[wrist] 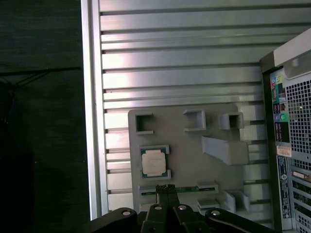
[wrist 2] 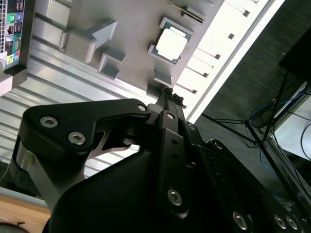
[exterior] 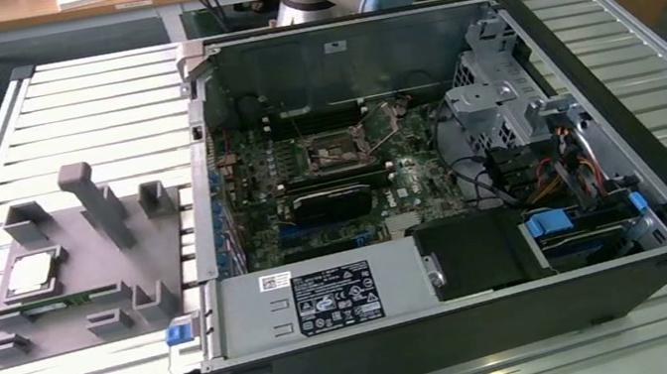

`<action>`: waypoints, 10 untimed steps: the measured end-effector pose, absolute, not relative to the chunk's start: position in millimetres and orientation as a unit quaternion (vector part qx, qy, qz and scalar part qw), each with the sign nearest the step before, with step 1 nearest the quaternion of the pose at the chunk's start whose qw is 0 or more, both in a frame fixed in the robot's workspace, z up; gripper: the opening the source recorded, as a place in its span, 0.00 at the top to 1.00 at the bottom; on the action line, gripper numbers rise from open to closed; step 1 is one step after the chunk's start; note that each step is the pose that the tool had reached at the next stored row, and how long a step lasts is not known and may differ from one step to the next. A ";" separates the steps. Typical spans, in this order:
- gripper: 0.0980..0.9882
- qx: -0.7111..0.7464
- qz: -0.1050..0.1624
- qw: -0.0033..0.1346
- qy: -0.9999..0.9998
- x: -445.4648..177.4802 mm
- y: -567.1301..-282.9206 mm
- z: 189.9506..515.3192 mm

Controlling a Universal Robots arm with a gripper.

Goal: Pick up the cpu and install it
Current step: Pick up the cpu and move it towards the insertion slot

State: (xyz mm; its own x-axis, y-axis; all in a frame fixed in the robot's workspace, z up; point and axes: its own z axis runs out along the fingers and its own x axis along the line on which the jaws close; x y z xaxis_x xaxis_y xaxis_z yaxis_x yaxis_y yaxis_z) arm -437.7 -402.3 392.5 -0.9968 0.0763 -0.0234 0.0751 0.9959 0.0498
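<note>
The cpu (exterior: 32, 272) is a small silvery square chip lying flat in a pocket of the grey holder block (exterior: 61, 240), at the exterior view's left beside the open computer case (exterior: 442, 190). Both wrist views look down on the cpu (wrist 2: 172, 43) (wrist: 153, 161) from well above. My gripper (wrist 2: 170, 92) (wrist: 165, 187) hangs over the holder's edge near the chip, apart from it, its black fingertips pressed together with nothing between them. The motherboard's square socket (exterior: 335, 152) lies open inside the case.
A green memory stick (wrist: 187, 189) lies in a slot of the holder next to the cpu. Upright grey posts (exterior: 94, 200) rise from the holder. A black finned block (exterior: 329, 200) sits on the motherboard. The slatted metal table (exterior: 92, 105) ends close to the holder.
</note>
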 end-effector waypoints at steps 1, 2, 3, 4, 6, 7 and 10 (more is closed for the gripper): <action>0.99 0.038 0.024 0.013 0.999 -437.8 -402.3 392.2; 0.99 0.038 0.024 0.013 0.999 -437.8 -402.3 391.9; 0.99 0.038 0.024 0.013 0.999 -437.8 -402.3 391.5; 0.99 0.038 0.024 0.013 0.999 -437.8 -402.3 391.2; 0.99 0.038 0.024 0.013 0.999 -437.8 -402.3 390.3; 0.99 0.038 0.024 0.013 0.999 -437.8 -402.3 389.7; 0.99 0.038 0.024 0.013 0.999 -437.8 -402.3 388.1</action>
